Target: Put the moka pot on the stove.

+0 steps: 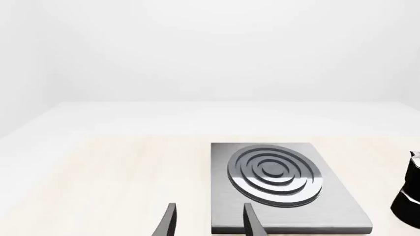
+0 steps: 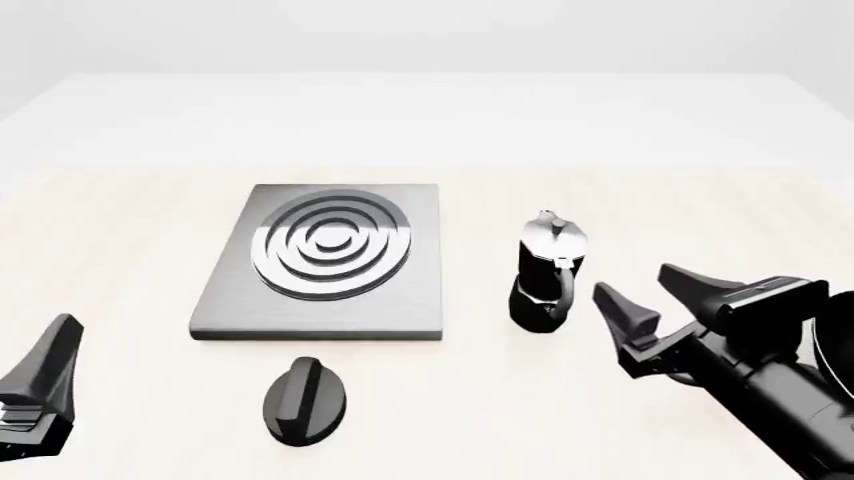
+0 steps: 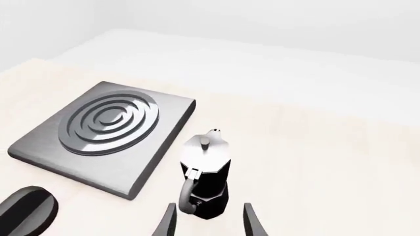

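Small faceted black moka pot with shiny silver top (image 2: 545,272) upright on the pale wooden table (image 2: 120,230), just right of the flat grey brushed-metal stove (image 2: 400,290); right gripper (image 2: 657,298) near it, fingers apart; left gripper (image 1: 210,222) fingers apart, empty; black oval knob (image 2: 304,399) before stove.

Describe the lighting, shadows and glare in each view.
Front view: even, soft light; the stove rings are dull dark grey, and the moka pot casts only a faint shadow. Left wrist view: sharp, the background washed out white. Right wrist view: a glare patch on the pot's silver top, no blur.
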Controlling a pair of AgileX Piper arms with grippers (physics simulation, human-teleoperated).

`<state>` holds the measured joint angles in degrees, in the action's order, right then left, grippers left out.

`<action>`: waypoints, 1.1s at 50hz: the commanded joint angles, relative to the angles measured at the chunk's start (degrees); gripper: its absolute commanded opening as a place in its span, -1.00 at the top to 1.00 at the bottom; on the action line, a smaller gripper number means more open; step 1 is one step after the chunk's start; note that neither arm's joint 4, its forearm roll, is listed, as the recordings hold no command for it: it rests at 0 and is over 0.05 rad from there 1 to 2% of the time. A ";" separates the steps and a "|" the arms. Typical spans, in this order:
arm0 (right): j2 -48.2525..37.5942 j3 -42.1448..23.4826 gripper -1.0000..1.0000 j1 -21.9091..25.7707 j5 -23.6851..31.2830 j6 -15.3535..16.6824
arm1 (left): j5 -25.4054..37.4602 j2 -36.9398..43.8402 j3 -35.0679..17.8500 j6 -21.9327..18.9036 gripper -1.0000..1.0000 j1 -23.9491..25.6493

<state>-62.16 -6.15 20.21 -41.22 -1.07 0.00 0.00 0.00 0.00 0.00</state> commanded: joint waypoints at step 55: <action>-21.00 -2.54 -1.00 3.00 -15.71 -2.71 | 0.00 0.00 0.00 0.00 -1.00 0.00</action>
<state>-80.38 -8.28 22.93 -55.00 -3.40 0.00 0.00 0.00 0.00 0.00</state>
